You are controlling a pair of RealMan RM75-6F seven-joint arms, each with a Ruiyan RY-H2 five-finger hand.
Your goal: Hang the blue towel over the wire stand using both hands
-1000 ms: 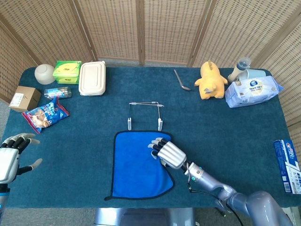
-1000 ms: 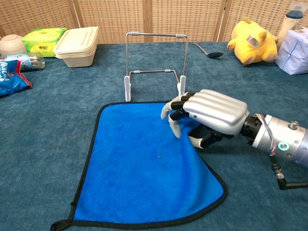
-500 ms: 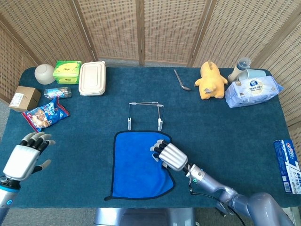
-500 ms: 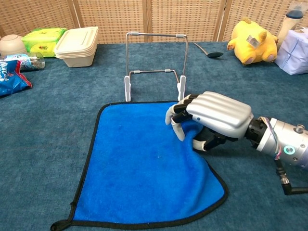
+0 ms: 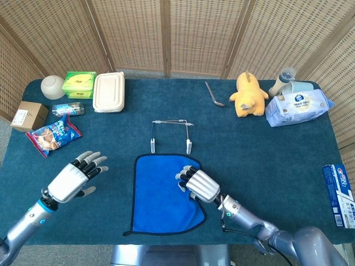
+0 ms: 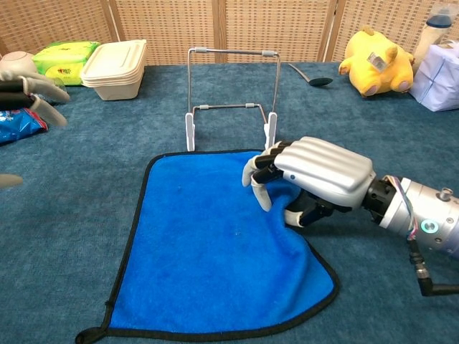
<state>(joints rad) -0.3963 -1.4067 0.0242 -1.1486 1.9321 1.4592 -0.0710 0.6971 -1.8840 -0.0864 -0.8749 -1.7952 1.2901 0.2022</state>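
The blue towel (image 5: 163, 194) with a black hem lies flat on the table near the front edge, also in the chest view (image 6: 208, 251). Just behind it stands the wire stand (image 5: 172, 136), upright and bare (image 6: 232, 86). My right hand (image 5: 198, 184) sits on the towel's far right corner with its fingers curled down, pinching the bunched cloth (image 6: 315, 175); that corner shows just beyond the hand. My left hand (image 5: 75, 178) hovers left of the towel with its fingers spread and nothing in it. Only its blurred fingers (image 6: 25, 93) show at the chest view's left edge.
At the back left are a bowl (image 5: 53, 86), a green pack (image 5: 79, 83), a lidded food box (image 5: 108, 92), a small bottle (image 5: 67, 108), a snack bag (image 5: 54, 134) and a cardboard box (image 5: 29, 115). A spoon (image 5: 213, 95), yellow plush (image 5: 249, 94) and wipes (image 5: 298, 107) lie back right.
My left hand has come in from the table's left edge toward the towel, still spread. My right hand has stayed on the towel's corner, barely shifting.
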